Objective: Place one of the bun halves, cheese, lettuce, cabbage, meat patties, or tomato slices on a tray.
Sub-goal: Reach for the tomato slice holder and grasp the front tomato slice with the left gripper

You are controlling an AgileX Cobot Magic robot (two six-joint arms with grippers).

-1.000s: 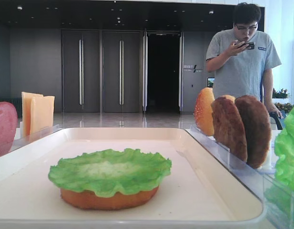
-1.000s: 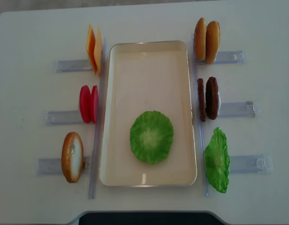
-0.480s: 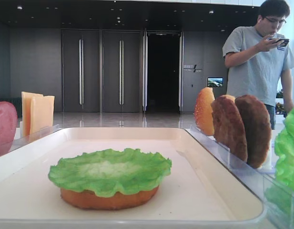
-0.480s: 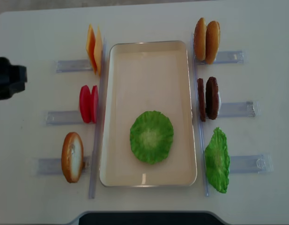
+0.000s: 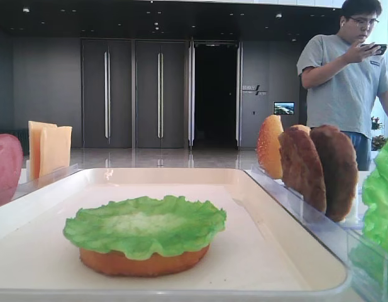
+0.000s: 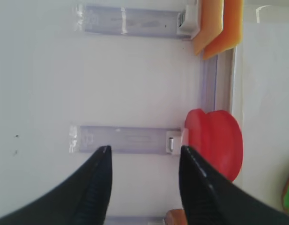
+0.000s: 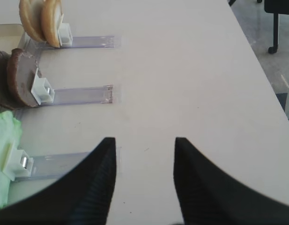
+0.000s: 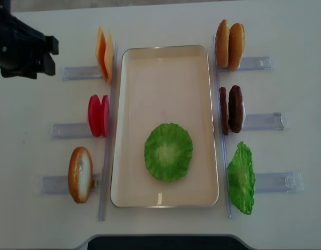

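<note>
The cream tray (image 8: 165,67) holds a green lettuce leaf (image 8: 168,151) lying on a flat bun half (image 5: 143,262). Left of the tray stand the cheese slices (image 8: 104,54), the tomato slices (image 8: 98,115) and a bun half (image 8: 80,174). On the right stand two bun halves (image 8: 229,44), the meat patties (image 8: 231,109) and another green leaf (image 8: 240,178), perhaps the cabbage. My left gripper (image 6: 145,154) is open and empty above the table, left of the tomato slices (image 6: 214,140). My right gripper (image 7: 145,143) hangs open over bare table, right of the patties (image 7: 18,77).
Clear plastic racks (image 8: 72,129) stick out from both long sides of the tray. The left arm (image 8: 20,44) is at the far left of the top view. A man (image 5: 348,69) stands beyond the table at the back right. The table's right edge (image 7: 266,89) is near.
The left arm has come into the top view from the left edge and moved further in and towards the far side. The man in the background has stepped to the right.
</note>
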